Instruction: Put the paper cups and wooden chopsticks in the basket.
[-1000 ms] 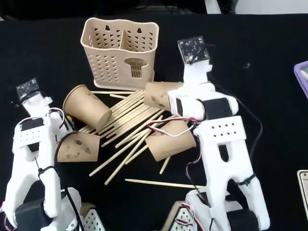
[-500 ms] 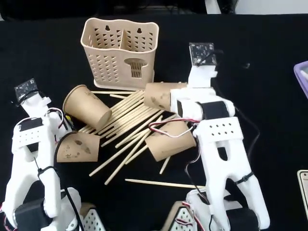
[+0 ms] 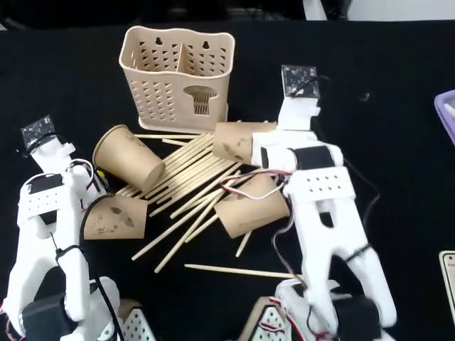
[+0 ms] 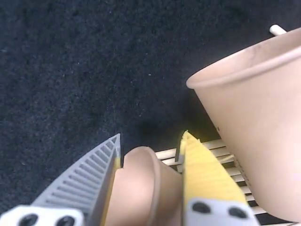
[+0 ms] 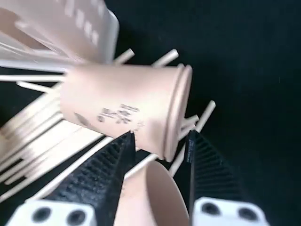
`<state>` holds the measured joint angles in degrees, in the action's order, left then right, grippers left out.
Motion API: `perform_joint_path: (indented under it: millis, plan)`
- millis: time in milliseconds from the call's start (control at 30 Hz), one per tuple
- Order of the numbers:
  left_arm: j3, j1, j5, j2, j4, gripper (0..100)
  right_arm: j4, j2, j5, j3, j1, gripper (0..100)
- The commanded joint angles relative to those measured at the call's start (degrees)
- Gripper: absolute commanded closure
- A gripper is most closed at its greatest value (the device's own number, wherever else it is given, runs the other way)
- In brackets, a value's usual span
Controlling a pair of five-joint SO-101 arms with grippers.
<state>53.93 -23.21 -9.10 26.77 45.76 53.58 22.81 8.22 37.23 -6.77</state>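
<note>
black table (image 3: 398,64), right claw (image 5: 160,141) half open over paper cup (image 5: 122,106)

The high camera looks down over the whole table (image 3: 398,64). Each wrist camera sits very close to a paper cup (image 4: 141,188) (image 5: 122,103) it sees too

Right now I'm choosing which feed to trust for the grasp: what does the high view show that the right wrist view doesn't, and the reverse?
High view: the basket with its two compartments, and a lone chopstick lying apart from the chopstick pile. Right wrist view: the right gripper open, its fingers astride the rim of the cup lying beside the basket. Both: that cup, the basket wall, the chopstick pile.
</note>
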Motion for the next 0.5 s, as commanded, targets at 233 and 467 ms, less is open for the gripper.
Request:
perform_joint_path:
  millis: [233, 467]
  plan:
    - [-0.31, -0.48, -0.26, 1.93, -0.79, 79, -0.88, -9.27, 0.44, -7.16, 0.70, 82.2]
    - [-0.13, -0.48, -0.18, 1.93, -0.79, 79, -1.23, -9.27, 0.00, -7.25, -2.20, 82.4]
